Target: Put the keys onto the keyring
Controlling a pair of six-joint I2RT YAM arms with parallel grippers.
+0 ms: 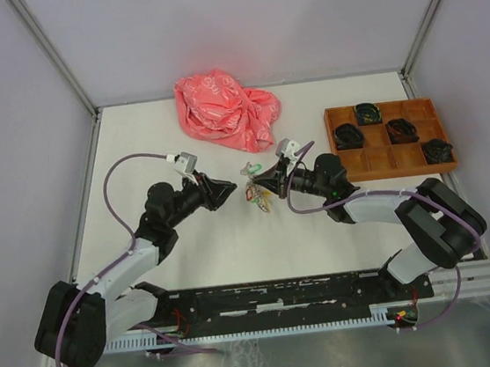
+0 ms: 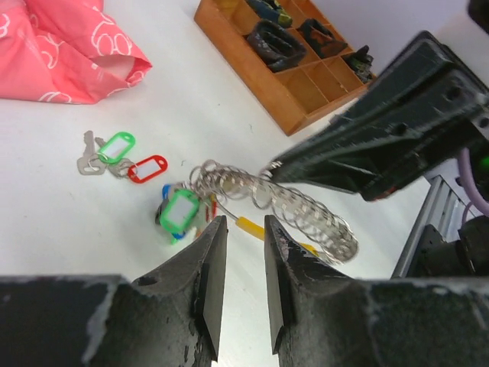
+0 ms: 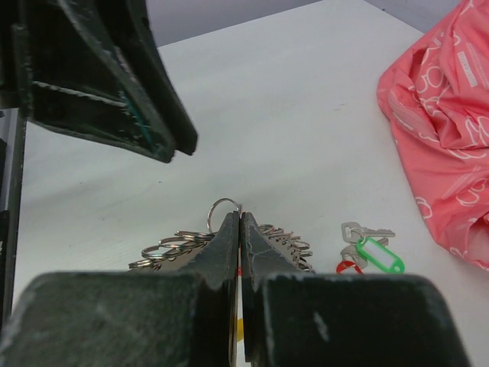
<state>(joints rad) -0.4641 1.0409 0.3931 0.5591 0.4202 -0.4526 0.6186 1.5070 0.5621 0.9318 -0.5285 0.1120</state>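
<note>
Two keys [image 2: 93, 159], one keyring chain [image 2: 306, 214], one pink bag [image 1: 226, 110], one tray [image 1: 382, 161], four black bundles [image 1: 349, 136].

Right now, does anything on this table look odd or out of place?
Nothing spilled or broken. The oddity: the right gripper pinches a long chain of linked rings, not a single keyring. A crumpled pink bag lies at the far edge.

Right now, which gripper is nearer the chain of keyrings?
Right. The right gripper is shut on one ring of the chain of keyrings; the left gripper hangs open just short of it, apparently not touching.
</note>
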